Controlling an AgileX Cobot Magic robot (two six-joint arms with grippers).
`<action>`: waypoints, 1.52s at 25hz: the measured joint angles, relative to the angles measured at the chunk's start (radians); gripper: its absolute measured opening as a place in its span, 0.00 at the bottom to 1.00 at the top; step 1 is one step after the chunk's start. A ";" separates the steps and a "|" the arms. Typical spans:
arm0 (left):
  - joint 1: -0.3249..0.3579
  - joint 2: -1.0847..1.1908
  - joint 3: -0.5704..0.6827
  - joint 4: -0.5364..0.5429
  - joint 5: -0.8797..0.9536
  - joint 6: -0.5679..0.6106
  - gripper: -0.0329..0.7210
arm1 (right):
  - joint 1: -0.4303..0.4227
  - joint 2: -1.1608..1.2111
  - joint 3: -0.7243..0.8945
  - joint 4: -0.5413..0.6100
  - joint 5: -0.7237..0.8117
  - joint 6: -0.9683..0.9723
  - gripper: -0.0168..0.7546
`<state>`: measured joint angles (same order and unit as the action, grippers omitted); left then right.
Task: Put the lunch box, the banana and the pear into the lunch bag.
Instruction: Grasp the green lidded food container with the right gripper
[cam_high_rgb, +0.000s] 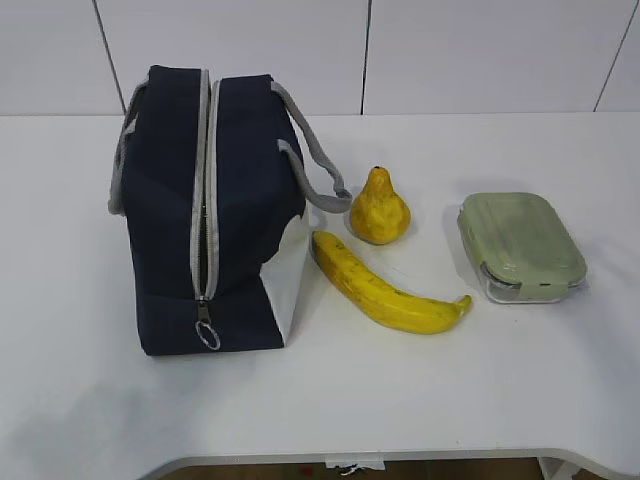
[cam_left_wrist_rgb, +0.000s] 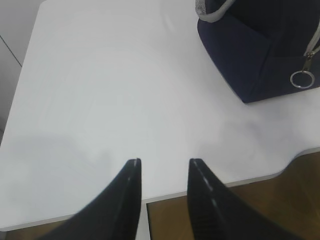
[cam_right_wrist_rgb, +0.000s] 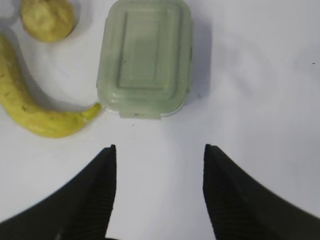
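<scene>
We begin with the lunch bag (cam_high_rgb: 215, 215), the biggest thing on the white table (cam_high_rgb: 90, 400). It stands at the left with its grey zipper (cam_high_rgb: 203, 190) apparently run open along the top, its edges close together, and the ring pull (cam_high_rgb: 207, 336) hanging at the near end. As we judge it, that is the main hazard: nothing goes in until the mouth is spread wider, and a pull with only one arm could drag or tip the soft bag instead of parting it.

Next in size, the banana (cam_high_rgb: 385, 285) lies just right of the bag, one tip close to the white side panel and the other reaching toward the lunch box (cam_high_rgb: 520, 245). Because it is long and curved, we expect it could catch on a narrow opening.

The box sits well right, flat, lid on; its smooth sides may slip from a shallow pinch.

The pear (cam_high_rgb: 379, 207) stands upright behind the banana, near the handle (cam_high_rgb: 315, 165), and could roll if nudged.

Our left gripper (cam_left_wrist_rgb: 164, 167) hovers with fingers a little apart, holding nothing; our right gripper (cam_right_wrist_rgb: 159, 152) hovers spread wide before the box, also holding nothing.
</scene>
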<state>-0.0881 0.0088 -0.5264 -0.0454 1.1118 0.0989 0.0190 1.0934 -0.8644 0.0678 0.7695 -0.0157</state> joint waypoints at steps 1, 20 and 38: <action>0.000 0.000 0.000 0.000 0.000 0.000 0.36 | -0.013 0.040 -0.026 0.000 0.000 0.000 0.58; 0.000 0.000 0.000 0.000 0.000 0.000 0.36 | -0.504 0.497 -0.300 0.690 0.381 -0.705 0.58; 0.000 0.000 0.000 0.000 0.000 0.000 0.36 | -0.604 0.862 -0.381 0.965 0.417 -0.871 0.58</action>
<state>-0.0881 0.0088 -0.5264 -0.0454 1.1118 0.0989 -0.5855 1.9556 -1.2455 1.0328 1.1869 -0.8870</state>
